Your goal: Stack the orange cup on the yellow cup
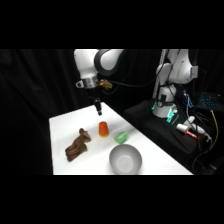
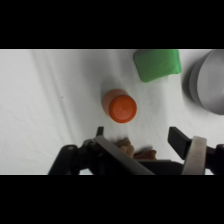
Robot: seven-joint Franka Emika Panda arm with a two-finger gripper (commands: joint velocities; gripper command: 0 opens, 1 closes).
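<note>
Side view: the orange cup stands near the middle of the white counter, its wide end down. The end effector hangs above it, clear of it, at the frame's upper centre; whether it is released or clenched I cannot tell from here. A green object lies just right of the orange cup, a grey bowl sits lower right of centre, and a brown lumpy object lies left of the cup.

Wrist view: the orange cup sits at centre frame, apart from the end effector, whose black fingers rise from the bottom edge with a wide gap between them, holding nothing. The green object is at upper right, and the grey bowl is cut off by the right edge. No yellow cup can be made out in either view.
</note>
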